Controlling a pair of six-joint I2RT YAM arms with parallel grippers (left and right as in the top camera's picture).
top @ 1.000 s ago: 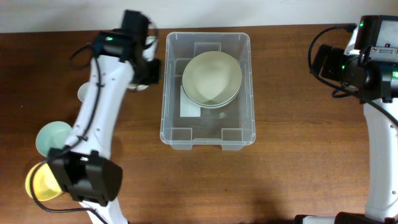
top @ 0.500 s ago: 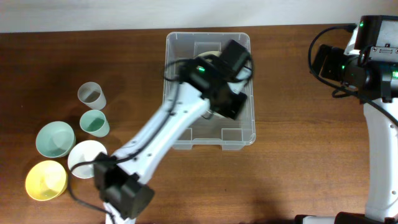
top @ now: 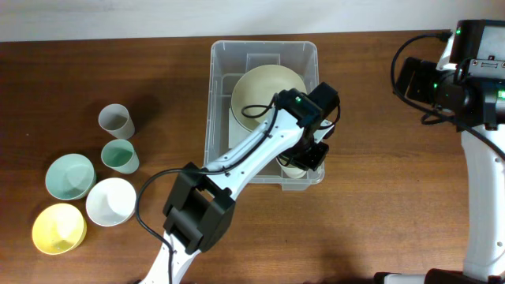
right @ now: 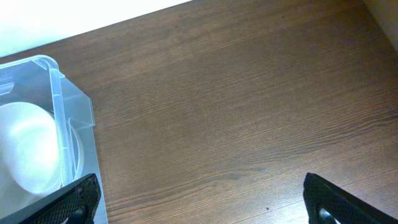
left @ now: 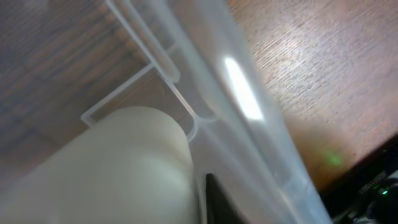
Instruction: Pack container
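left gripper (top: 304,162): jaws clamped on cream cup (left: 112,165), both inside container (top: 264,46), close by its wall. right gripper (right: 202,198): jaws wide apart, empty; container off to their left.

My right wrist camera shows the right gripper (right: 205,208) with its dark fingertips (right: 78,199) spread wide apart above the brown wooden table (right: 236,106). At the far left I see a corner of the container (right: 59,81), with a pale bowl (right: 25,146) inside it.
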